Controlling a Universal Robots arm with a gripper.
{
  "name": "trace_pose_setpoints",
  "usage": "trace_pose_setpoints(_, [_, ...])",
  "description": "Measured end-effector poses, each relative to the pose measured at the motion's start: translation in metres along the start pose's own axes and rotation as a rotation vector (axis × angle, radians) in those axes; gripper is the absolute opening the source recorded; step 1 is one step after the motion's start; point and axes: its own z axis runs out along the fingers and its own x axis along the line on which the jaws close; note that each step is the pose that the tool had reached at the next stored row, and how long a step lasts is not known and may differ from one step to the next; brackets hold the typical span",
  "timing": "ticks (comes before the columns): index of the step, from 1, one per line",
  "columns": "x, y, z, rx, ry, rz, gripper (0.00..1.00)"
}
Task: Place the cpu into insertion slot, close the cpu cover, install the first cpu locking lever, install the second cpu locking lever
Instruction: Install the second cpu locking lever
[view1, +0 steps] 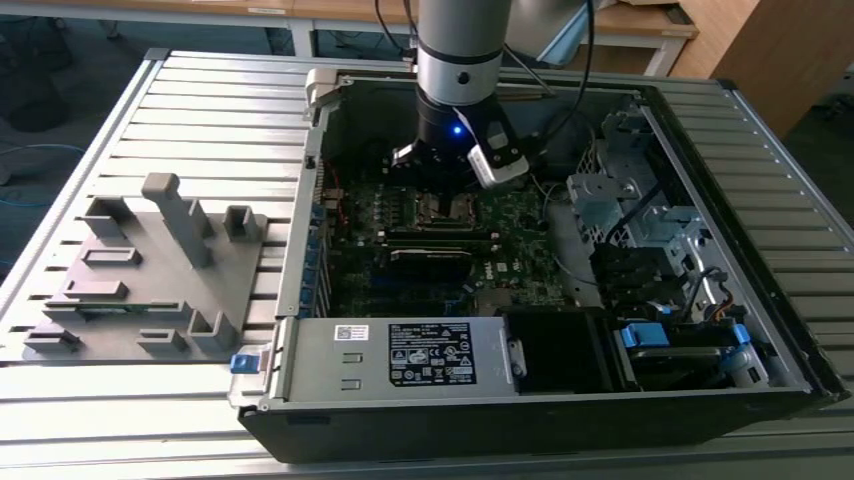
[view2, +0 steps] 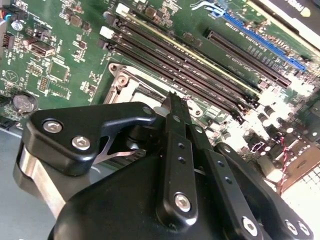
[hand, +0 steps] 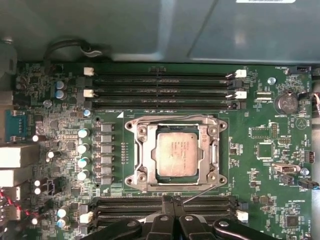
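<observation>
The cpu (hand: 176, 154), a silver-grey square chip, lies flat in the insertion slot (hand: 175, 118) on the green motherboard. The cpu cover (hand: 147, 155), a metal frame plate, lies down around the chip. A thin wire locking lever (hand: 202, 194) sticks out slanted along the socket's near side. Its end sits right beside my gripper (hand: 172, 200), whose black fingers are pressed together and shut. In the second wrist view the gripper (view2: 176, 102) reaches to the socket's corner (view2: 132, 87). In the exterior view the arm (view1: 461, 60) stands over the socket (view1: 445, 210) inside the open case.
Long black memory slots (hand: 160, 90) run on both sides of the socket. Upright capacitors (hand: 83, 155) line one side. The case walls (view1: 310, 230), power supply (view1: 427, 355) and drive cage (view1: 627, 200) hem the board in. A grey fixture (view1: 147, 270) sits at the exterior view's left.
</observation>
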Motion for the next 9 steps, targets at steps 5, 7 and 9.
trace_pose_setpoints(5, [0.004, -0.0022, 0.001, -0.0001, 0.0, -0.001, 0.1])
trace_pose_setpoints(7, [0.0046, -0.004, 0.0012, -0.0002, 0.0, -0.001, 0.1])
trace_pose_setpoints(9, [0.0061, -0.0049, 0.002, -0.0003, -0.0001, -0.001, 0.1])
